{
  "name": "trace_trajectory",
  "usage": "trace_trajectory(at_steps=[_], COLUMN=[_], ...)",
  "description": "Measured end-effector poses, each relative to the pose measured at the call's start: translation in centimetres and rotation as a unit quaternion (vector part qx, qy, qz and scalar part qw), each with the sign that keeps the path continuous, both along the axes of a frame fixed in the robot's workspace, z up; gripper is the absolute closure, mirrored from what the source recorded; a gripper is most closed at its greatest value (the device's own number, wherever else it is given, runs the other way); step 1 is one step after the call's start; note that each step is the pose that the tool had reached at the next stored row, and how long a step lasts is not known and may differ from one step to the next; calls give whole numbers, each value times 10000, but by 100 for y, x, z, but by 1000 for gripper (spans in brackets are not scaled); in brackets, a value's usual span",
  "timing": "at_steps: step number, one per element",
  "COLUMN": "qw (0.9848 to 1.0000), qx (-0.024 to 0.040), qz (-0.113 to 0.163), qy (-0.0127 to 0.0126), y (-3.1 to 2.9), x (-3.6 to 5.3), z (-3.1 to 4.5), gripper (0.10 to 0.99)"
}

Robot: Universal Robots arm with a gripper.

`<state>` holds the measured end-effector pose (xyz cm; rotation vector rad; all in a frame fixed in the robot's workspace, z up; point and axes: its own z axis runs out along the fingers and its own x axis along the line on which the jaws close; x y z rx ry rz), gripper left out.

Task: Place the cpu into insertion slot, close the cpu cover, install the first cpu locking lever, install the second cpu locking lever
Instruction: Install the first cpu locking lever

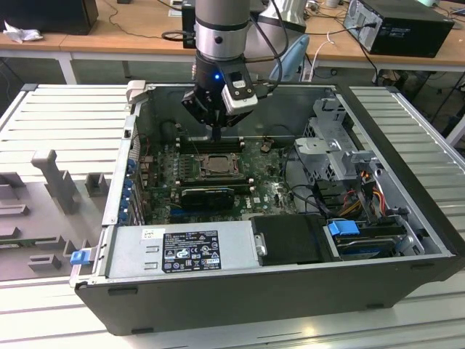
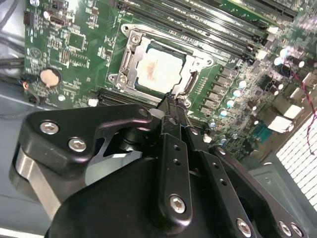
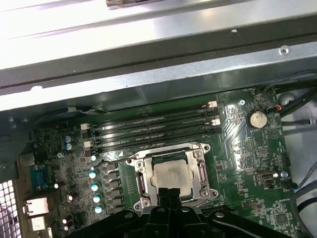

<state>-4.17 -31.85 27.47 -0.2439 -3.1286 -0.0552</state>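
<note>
Open computer case [image 1: 290,291] sits on the ribbed tabletop [image 1: 65,109], with the green circuit board [image 3: 237,148] lying flat inside. The arm comes down from the far side, and the gripper [image 1: 216,133] hangs just above the far edge of the insertion slot [image 2: 119,79], which lies toward the exterior view's left of the board. The cpu [image 1: 216,166] is seated in the slot, flat and square to it; in both wrist views its pale face [image 2: 156,72] [image 3: 172,174] shows through the central window. The cpu cover [image 2: 190,64] is down over the chip, its silvery frame [image 3: 168,156] lying around the cpu on all four sides. One thin wire lever stands up and out past the frame's edge, unlatched, but I cannot tell whether the other is latched. The gripper's [image 2: 172,101] fingers are pressed together with nothing between them, the tips [image 3: 169,192] just beside one edge of the cover frame; I cannot tell whether they touch it. The long black memory slots [image 3: 153,130] lie on the far side of the socket, parallel to it. The round coin battery [image 3: 257,119] sits well apart from the slot on the same board. The grey power supply [image 1: 182,251] fills the near side of the case.
</note>
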Motion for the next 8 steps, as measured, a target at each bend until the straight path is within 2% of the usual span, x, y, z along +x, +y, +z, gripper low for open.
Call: trace_trajectory(at_steps=[4,8], qw=[9989,9965], qx=[2,1], qz=[473,831], qy=[0,-4], y=[0,0], x=[0,1], z=[-2,-9], gripper=[980,980])
